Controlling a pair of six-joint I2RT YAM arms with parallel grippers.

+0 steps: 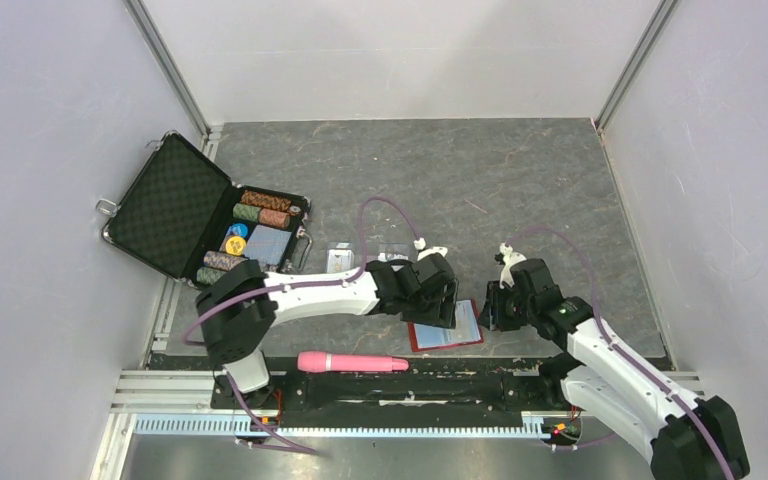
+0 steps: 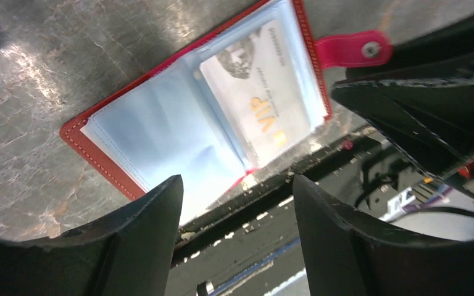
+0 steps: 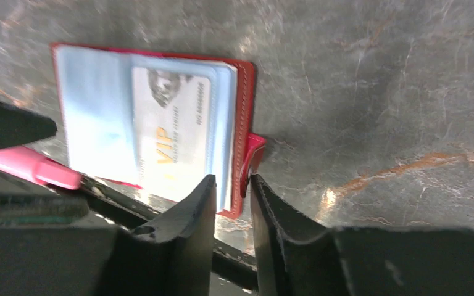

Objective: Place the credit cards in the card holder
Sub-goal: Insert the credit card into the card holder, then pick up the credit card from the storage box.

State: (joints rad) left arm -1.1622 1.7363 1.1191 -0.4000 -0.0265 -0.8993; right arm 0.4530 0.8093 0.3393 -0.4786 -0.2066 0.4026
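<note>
The red card holder [image 1: 423,340] lies open near the table's front edge, pale blue pockets up. One grey-blue card with gold "VIP" lettering [image 2: 253,105] sits in its right pocket and also shows in the right wrist view [image 3: 170,135]. Another card [image 1: 339,260] lies on the table to the far left of the holder. My left gripper [image 2: 236,182] is open and empty, just above the holder's near edge [image 2: 74,132]. My right gripper [image 3: 231,179] is nearly closed, pinching the holder's right edge [image 3: 245,98] by the snap tab [image 2: 352,50].
An open black chip briefcase [image 1: 200,215] with poker chips stands at the back left. A clear plastic case [image 1: 395,250] lies behind the left gripper. A pink cylinder [image 1: 350,361] lies on the black front rail, left of the holder.
</note>
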